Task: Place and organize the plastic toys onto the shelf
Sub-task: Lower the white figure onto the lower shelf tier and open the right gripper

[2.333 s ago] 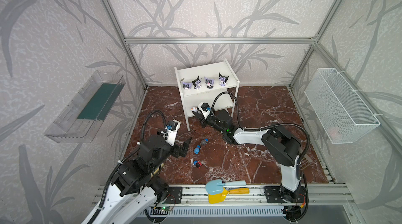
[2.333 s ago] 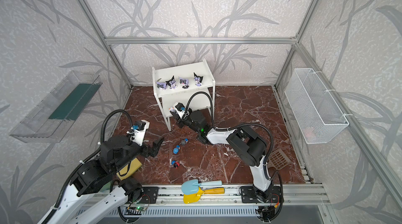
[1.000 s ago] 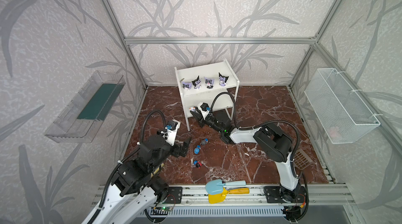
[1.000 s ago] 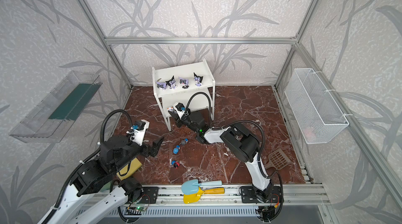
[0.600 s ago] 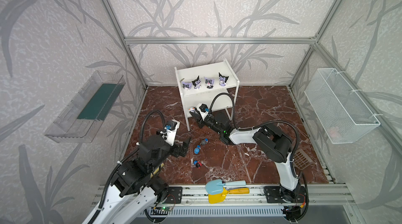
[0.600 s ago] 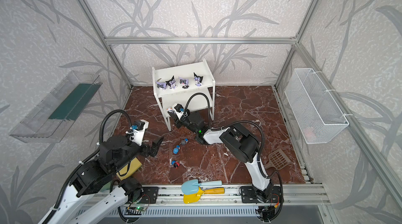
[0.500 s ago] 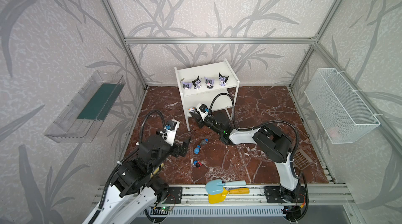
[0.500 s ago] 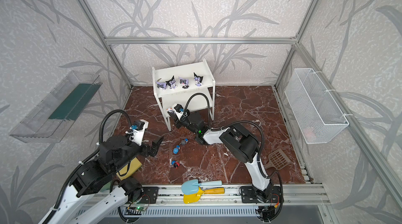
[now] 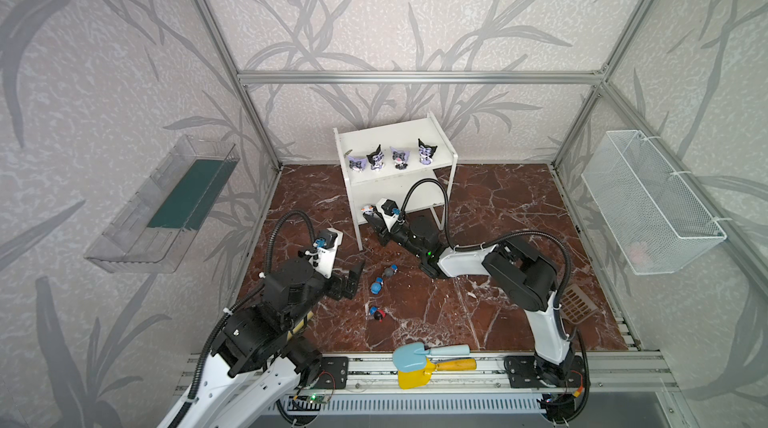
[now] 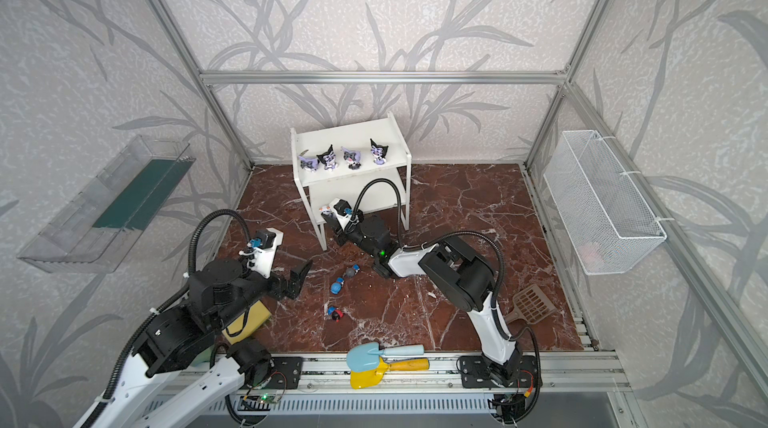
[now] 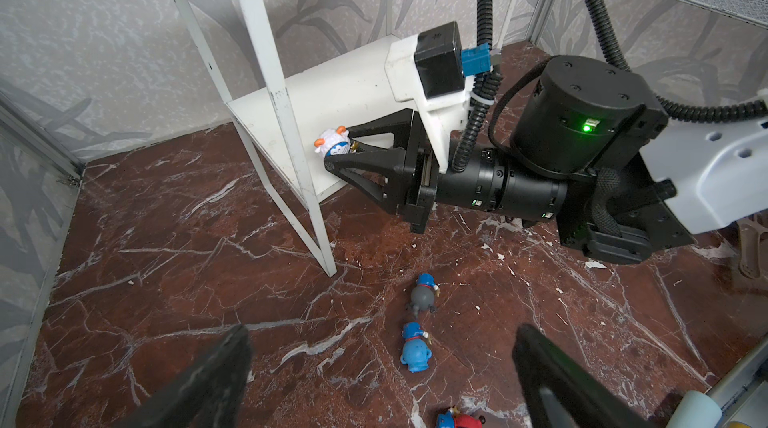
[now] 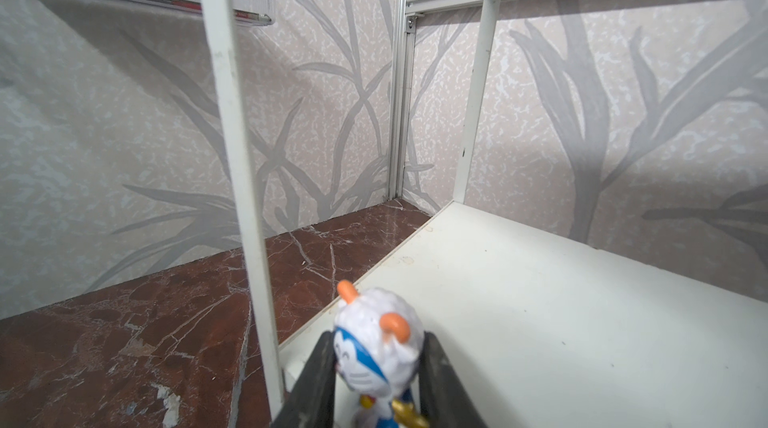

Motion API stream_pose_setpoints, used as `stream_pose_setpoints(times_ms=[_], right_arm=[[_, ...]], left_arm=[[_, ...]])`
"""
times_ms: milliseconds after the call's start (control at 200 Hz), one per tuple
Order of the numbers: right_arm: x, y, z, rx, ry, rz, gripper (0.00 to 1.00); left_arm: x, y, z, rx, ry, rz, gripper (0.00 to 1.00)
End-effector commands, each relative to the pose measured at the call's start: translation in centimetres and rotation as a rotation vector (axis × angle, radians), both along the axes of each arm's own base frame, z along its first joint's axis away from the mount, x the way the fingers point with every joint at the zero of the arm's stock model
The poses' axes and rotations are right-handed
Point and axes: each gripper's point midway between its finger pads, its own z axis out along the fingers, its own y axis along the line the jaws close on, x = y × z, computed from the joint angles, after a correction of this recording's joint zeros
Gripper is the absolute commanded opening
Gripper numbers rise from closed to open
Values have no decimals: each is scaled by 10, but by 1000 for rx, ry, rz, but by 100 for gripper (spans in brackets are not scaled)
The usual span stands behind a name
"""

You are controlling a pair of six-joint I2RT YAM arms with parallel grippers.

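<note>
The right gripper (image 11: pixel 338 151) grips a white horned figurine (image 12: pixel 376 343) between its fingers at the front corner of the shelf's lower board (image 12: pixel 540 301), just beside a thin front leg. The arm reaches in low and nearly level, most likely so that it clears the upper board overhead. Whether the toy's feet touch the board cannot be told.

The shelf (image 9: pixel 390 137) already has four purple-and-black pointed-eared figurines (image 9: pixel 376 158) in a row along the front edge of its upper board. That suggests the lower tier is meant for the smaller set.

Three of those lie near the middle of the marble floor (image 9: pixel 478 205): a grey figurine (image 11: pixel 424 297), a blue figurine (image 11: pixel 414 349) and a red figurine (image 11: pixel 459 419). The left gripper (image 11: pixel 382 339) hangs above them with its jaws spread wide and holding nothing, seemingly lined up for the next pick.
</note>
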Motion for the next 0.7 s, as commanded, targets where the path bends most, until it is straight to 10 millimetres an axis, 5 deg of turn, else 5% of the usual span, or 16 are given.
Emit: stream_pose_setpoints(times_ms=[0, 695], right_arm=[[-1, -2, -11, -10, 7, -15, 32], [-2, -4, -17, -18, 14, -16, 37]], left_arm=[[1, 1, 0, -7, -9, 6, 99], [1, 0, 0, -8, -7, 3, 99]])
